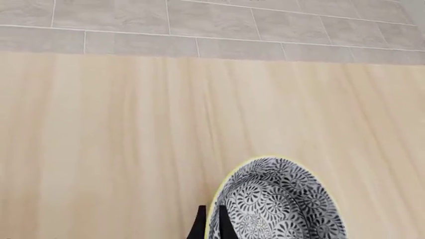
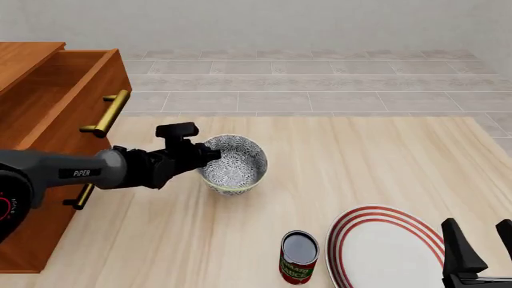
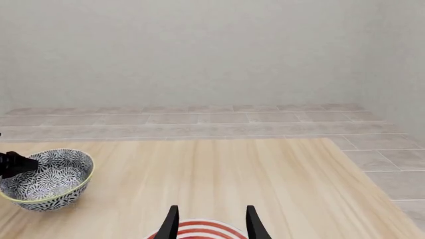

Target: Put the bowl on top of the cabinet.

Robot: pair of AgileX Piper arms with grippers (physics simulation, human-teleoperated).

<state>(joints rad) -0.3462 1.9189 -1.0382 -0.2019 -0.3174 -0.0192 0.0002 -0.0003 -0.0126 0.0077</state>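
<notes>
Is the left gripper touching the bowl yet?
Touching. In the left wrist view the left gripper has its two dark fingers either side of the bowl rim, no gap visible. The front view agrees: the fingertips meet the rim's near-left edge.

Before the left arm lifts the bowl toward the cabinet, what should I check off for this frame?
1. Left gripper at the bowl rim: ok, its fingers straddle the near-left rim, one inside and one outside.
2. Grip firmly closed on the rim: cannot tell, contact is not clear in any view.
3. Bowl upright on the table: no, it is tilted at the left gripper.
4. Cabinet top free for the bowl: cannot tell, only a corner shows, and an open drawer sits below it.
5. Right gripper out of the way: ok, open over the plate, far from the bowl.
6. Can clear of the lift path: ok.
</notes>
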